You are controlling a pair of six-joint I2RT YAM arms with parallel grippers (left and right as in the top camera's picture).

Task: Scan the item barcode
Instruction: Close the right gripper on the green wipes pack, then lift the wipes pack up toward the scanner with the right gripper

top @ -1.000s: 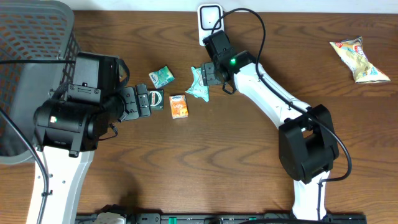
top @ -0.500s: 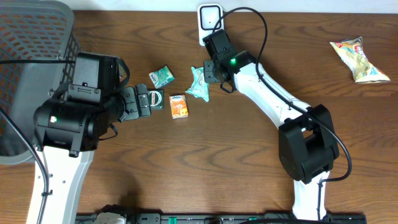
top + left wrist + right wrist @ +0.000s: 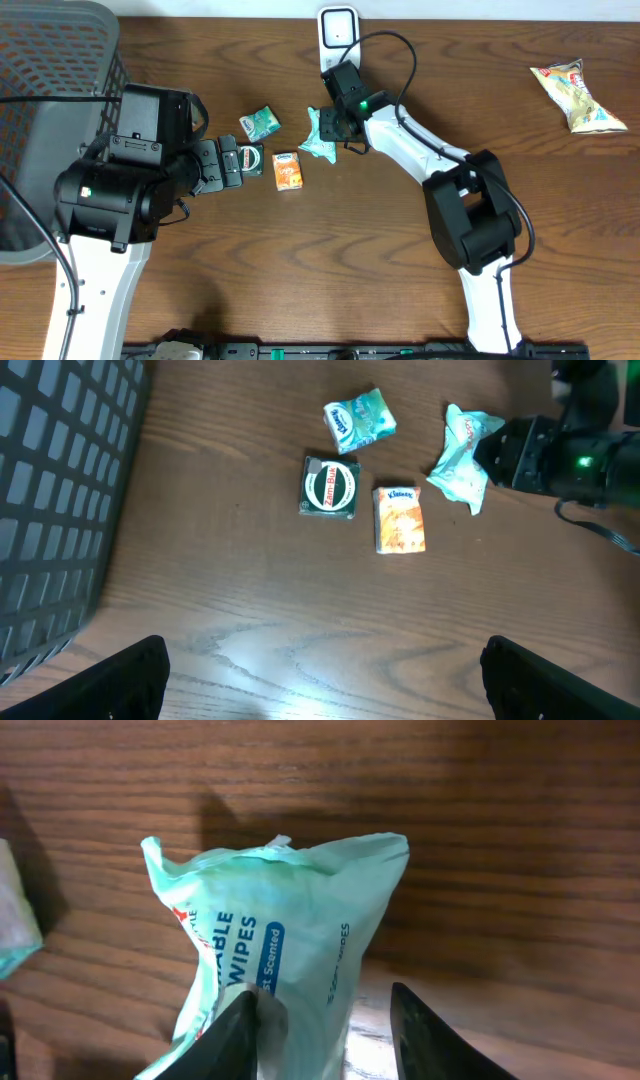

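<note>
The right wrist view's bottom edge is cutting off the lower part of the pale green crinkled wipes packet (image 3: 300,930), whose fold is hiding some lettering; overhead, the right claw (image 3: 332,127) is covering its right edge.

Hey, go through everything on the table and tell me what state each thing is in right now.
Left pincer: wide open, holding nothing.
Right pincer: fingers either side of the wipes pack, grip unclear.
Wipes pack: crumpled, between those fingers.
Dark green box: flat, logo up, untouched.
Orange tissue pack: flat, label up, untouched.
Teal packet: lying free.
Snack bag: lying free, far right.
Basket: upright, far left.
</note>
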